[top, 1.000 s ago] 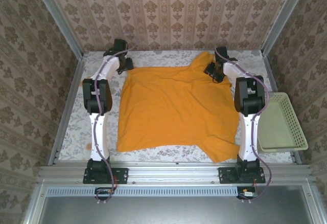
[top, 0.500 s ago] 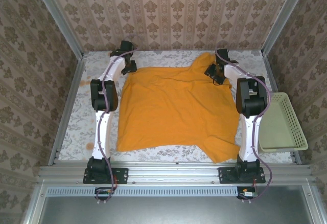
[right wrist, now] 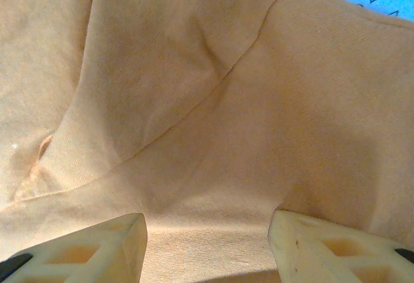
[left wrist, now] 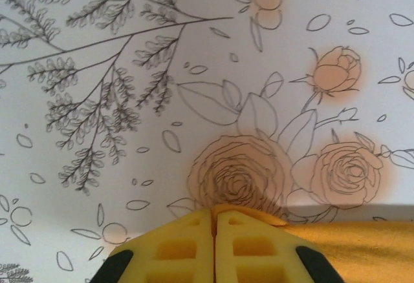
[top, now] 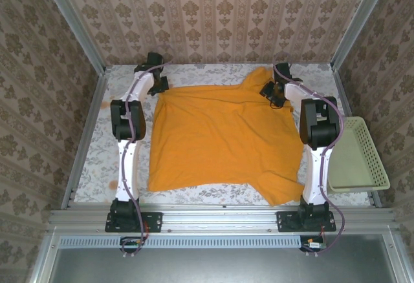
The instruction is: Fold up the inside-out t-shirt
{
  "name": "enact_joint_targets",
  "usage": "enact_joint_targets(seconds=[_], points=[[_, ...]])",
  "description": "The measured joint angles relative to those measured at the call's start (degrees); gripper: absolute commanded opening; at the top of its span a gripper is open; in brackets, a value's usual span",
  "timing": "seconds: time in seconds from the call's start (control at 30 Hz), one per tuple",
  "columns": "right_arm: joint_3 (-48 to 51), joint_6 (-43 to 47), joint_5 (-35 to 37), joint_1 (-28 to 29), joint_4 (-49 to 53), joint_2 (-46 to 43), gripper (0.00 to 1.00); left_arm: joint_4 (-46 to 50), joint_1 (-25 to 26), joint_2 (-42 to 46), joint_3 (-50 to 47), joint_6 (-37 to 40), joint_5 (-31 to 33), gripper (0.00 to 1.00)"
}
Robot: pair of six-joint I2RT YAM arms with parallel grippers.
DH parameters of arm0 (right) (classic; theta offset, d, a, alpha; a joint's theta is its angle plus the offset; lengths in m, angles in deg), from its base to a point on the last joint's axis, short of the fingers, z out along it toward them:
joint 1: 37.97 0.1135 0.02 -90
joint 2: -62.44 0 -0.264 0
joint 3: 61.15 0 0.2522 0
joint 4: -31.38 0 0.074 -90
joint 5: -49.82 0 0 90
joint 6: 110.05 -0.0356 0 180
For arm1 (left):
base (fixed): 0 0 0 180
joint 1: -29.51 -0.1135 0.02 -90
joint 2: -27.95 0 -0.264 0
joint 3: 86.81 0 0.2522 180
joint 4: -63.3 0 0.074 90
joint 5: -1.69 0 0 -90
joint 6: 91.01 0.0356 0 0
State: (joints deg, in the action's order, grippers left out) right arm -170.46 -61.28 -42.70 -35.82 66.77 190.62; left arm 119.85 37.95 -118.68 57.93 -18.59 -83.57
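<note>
T-shirt point(top: 223, 137) | corner pinched by left tool point(left wrist: 214, 214) | under parted right tool point(right wrist: 207, 223)

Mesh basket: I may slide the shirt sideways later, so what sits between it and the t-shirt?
In the top view, the right arm stands between the t-shirt and the mesh basket.

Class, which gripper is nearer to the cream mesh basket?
Right. The right gripper is over the far right part of the t-shirt, left of the basket; the left gripper is at the t-shirt's far left corner.
</note>
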Motion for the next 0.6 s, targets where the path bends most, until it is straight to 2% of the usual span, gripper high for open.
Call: enact_joint_targets(seconds=[0.13,0.3,0.43,0.6], points=[[0.5,-0.3,0.2,-0.1,-0.1,-0.3,0.57,-4.4,-2.7,4.9,-8.8,-2.5,-5.2,0.01],[1.6,-0.9,0.4,-0.1,-0.5,-0.9,0.56,-12.1,-6.7,9.9,-18.0,-6.2,-14.2,0.01],[2.0,-1.0,0.4,-0.1,-0.7,-1.2,0.56,-16.4,-8.0,10.8,-18.9,-7.4,-20.5,0.03],[2.0,-0.7,0.4,-0.1,-0.7,-1.4,0.57,-18.7,-8.0,10.6,-16.4,-7.7,-26.8,0.14]])
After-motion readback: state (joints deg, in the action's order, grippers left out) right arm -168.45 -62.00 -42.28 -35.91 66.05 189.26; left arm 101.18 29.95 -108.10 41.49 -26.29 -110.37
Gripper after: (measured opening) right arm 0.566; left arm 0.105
